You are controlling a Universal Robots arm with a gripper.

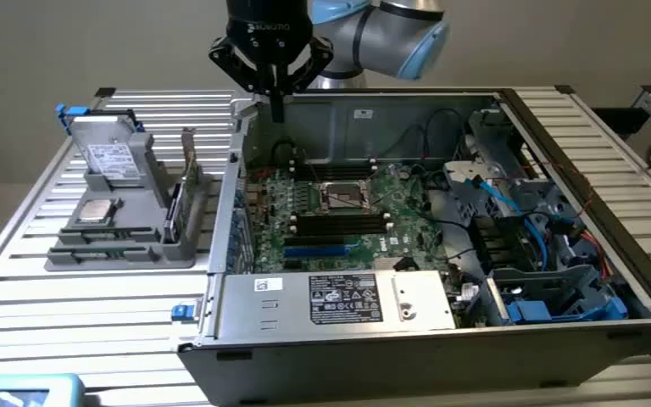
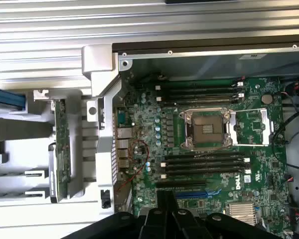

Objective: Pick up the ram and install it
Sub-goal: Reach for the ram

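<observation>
Closest in the exterior view is the slatted metal table (image 1: pixel 31 314). On it sits a big open computer case (image 1: pixel 416 356). At the near end of the case is a grey box (image 1: pixel 416 301) with a black and white sticker. Behind it, toward the exterior view's right, blue cables (image 1: pixel 495 199) curl around.

A bit farther back, outside the case on the exterior view's left, a grey holder (image 1: pixel 88 250) rests on the table. A small square silver chip (image 1: pixel 96 212) lies flat on it. A flat silver drive (image 1: pixel 108 157) leans up at its far end. The ram (image 2: pixel 61 149) is in this holder too. It stands on its thin edge in a slot at the near end of the holder. It is long, thin and green.

Inside the case lies the big green board (image 1: pixel 337 225). In its middle is a square socket (image 1: pixel 346 197) with a metal frame. Long black slots (image 2: pixel 204 164) run on both sides of the socket.

Higher up is my gripper (image 1: pixel 275 110). It hangs above the inside of the case, over the part of the board on the exterior view's left. My two fingers are pressed together into one point, and they hold nothing. My gripper is well apart from the ram and higher than it.
</observation>
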